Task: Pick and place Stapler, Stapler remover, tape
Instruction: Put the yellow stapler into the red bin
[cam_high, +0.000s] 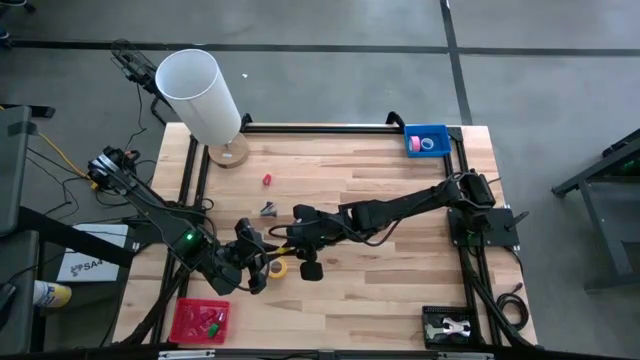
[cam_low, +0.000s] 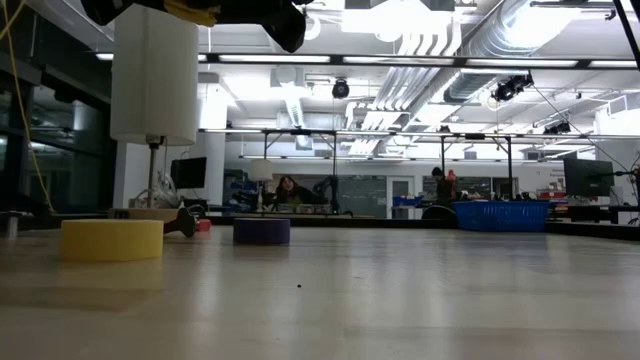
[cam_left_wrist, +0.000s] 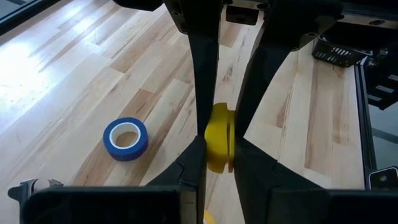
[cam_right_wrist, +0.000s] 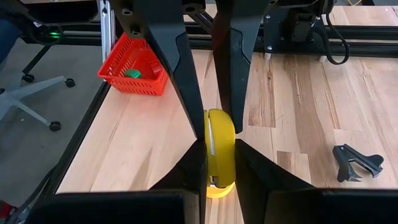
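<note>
Stapler (cam_right_wrist: 220, 134), or so the small yellow piece appears, though its shape is largely hidden, hangs well above the surface (cam_high: 380, 280) near the middle, pinched from two sides at once. The right gripper (cam_right_wrist: 219, 163) has its jaws closed narrow on it, and the left gripper (cam_left_wrist: 219, 158) meets it from the opposite side with its own jaws pressed against the piece's flat faces. It stands on edge between both pairs, its thin side facing each wrist. The yellow tape (cam_low: 112, 240) lies flat on the surface below. With the red basket (cam_right_wrist: 134, 78) at the front corner on the left arm's side, the left arm looks better placed to carry the piece there once the right one lets go
</note>
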